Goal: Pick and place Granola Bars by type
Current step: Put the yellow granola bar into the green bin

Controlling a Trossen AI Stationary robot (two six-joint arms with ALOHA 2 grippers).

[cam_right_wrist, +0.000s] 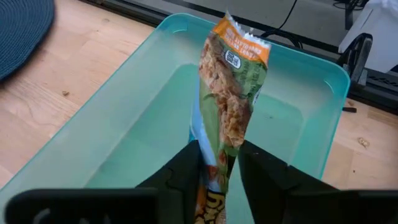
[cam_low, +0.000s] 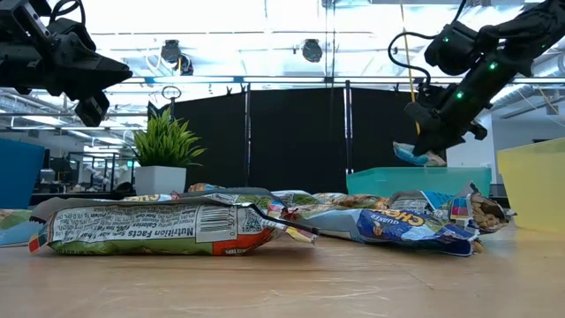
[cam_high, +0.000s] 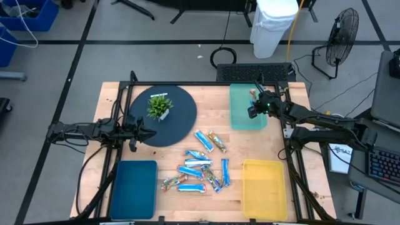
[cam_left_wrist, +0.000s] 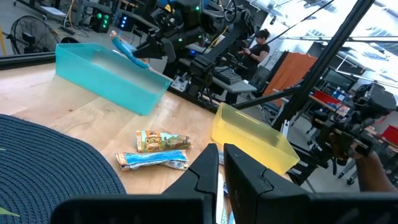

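Several granola bars [cam_high: 201, 165] lie in a loose pile on the wood mid-table, mostly blue and white, some brownish-green; the low view shows them up close [cam_low: 159, 228]. My right gripper [cam_high: 253, 106] hangs over the teal tray [cam_high: 240, 119], shut on one orange-and-green bar [cam_right_wrist: 233, 81]. It also shows in the low view [cam_low: 422, 141] and, farther off, in the left wrist view. My left gripper [cam_high: 142, 132] waits shut above the edge of the dark round mat [cam_high: 178, 125], its fingers [cam_left_wrist: 205, 177] close together. My right gripper pinches the orange-and-green bar between its two fingers [cam_right_wrist: 261, 171] at the bar's near end [cam_right_wrist: 217, 149], coming from above at a slant. The rest of the bar sticks out past the fingertips. It is lifted clear above the inside of the teal tray [cam_low: 415, 157].
A small potted plant [cam_high: 159, 107] stands on the round mat. A blue tray [cam_high: 133, 187] sits at the near left and a yellow tray [cam_high: 264, 187] at the near right. Several bars [cam_left_wrist: 158, 149] lie between the mat and the yellow tray. A person stands in the room beyond.
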